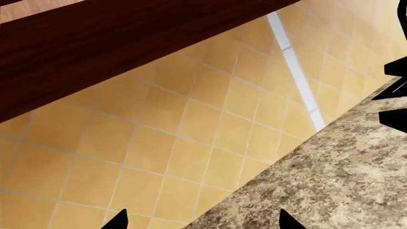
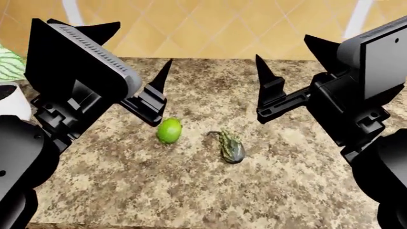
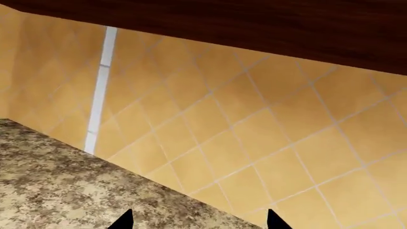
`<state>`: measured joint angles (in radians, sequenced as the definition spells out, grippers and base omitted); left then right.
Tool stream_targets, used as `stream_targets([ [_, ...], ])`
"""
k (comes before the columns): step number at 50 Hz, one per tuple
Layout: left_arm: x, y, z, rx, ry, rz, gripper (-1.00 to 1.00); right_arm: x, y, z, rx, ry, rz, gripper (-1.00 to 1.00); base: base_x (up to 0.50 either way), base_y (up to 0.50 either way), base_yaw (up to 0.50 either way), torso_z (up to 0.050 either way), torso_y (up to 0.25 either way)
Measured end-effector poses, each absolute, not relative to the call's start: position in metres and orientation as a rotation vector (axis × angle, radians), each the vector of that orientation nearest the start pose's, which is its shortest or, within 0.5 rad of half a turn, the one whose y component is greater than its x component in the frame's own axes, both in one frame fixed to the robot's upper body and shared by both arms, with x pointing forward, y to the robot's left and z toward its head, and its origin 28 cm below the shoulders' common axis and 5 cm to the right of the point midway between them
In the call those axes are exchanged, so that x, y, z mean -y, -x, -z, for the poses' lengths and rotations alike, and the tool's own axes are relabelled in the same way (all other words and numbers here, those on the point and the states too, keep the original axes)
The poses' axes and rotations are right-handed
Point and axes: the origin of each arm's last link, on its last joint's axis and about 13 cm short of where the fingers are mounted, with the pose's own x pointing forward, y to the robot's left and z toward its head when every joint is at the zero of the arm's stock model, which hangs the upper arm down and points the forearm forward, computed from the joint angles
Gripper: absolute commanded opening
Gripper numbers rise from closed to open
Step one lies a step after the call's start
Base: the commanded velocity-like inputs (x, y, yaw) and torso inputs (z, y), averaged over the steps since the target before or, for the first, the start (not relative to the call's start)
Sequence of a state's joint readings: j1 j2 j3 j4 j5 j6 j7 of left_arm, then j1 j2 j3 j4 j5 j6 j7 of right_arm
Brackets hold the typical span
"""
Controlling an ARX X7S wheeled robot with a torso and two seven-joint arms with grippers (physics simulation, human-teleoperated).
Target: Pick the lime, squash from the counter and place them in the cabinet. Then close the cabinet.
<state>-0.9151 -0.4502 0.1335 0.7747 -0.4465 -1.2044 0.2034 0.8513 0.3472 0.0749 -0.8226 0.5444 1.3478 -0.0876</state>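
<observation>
Both tools, left and right, hover spread and empty above the table. Between them lie the lime and, just beside it, the squash. The lime looks light, firm and slippery, best pinched across its middle; the warty squash should grip well around its body, not its thin stem.

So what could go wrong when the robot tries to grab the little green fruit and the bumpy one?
The small smooth bright-green lime is round and lies loose on the speckled granite counter, so a nudge from the left hand might roll it away. The warty dark-green squash lies close beside it, so reaching for one might bump the other. Neither wrist view shows the fruit, so aiming could be harder.
</observation>
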Motion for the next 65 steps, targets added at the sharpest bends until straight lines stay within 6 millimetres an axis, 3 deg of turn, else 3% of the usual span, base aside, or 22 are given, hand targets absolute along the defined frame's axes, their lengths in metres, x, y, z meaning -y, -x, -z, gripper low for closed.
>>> stream_targets([
  [12,-0.2388,-0.2409,-0.2926,0.324,-0.41,0.464,1.0,0.1341,-0.2299,-0.2796,0.283,0.235,-0.364,1.0,0.27,0.4,0.0,0.05,0.0],
  [31,-0.2371,-0.2381,-0.2982,0.337,-0.415,0.474,1.0,0.136,-0.2274,-0.284,0.304,0.216,-0.347,1.0,0.19,-0.02,-0.09,0.049,0.0],
  [65,-0.2377,-0.2363,-0.296,0.334,-0.413,0.463,1.0,0.1401,-0.2232,-0.2831,0.242,0.219,-0.347,1.0,0.09,-0.03,0.0,0.0,0.0],
])
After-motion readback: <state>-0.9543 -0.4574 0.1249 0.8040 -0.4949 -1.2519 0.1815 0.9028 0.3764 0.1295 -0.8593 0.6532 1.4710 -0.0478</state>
